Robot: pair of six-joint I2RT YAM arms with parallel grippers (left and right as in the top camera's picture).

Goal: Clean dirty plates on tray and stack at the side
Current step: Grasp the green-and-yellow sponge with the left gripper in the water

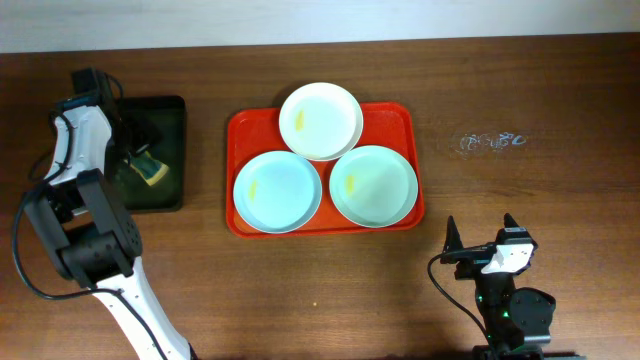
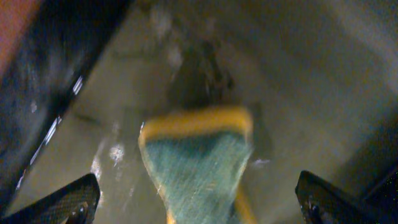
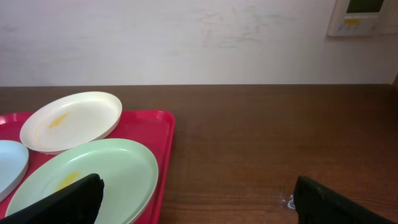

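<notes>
The red-orange tray [image 1: 237, 135] holds three dirty plates: a white one [image 1: 320, 120] at the back, a pale blue one [image 1: 277, 191] front left and a mint-green one [image 1: 373, 186] front right, each with a yellowish smear. My left gripper [image 2: 199, 202] is open over a green and yellow sponge [image 2: 199, 162] lying in the black tray [image 1: 170, 190]; its fingers straddle the sponge without closing on it. My right gripper [image 3: 199, 199] is open and empty near the table's front edge, right of the red tray [image 3: 163, 149]. The white plate [image 3: 71, 121] and green plate [image 3: 87, 177] show there.
The black tray stands at the far left with wet residue inside. A small whitish mark [image 1: 490, 142] is on the wooden table right of the red tray. A white wall with a wall panel [image 3: 364, 15] lies behind the table.
</notes>
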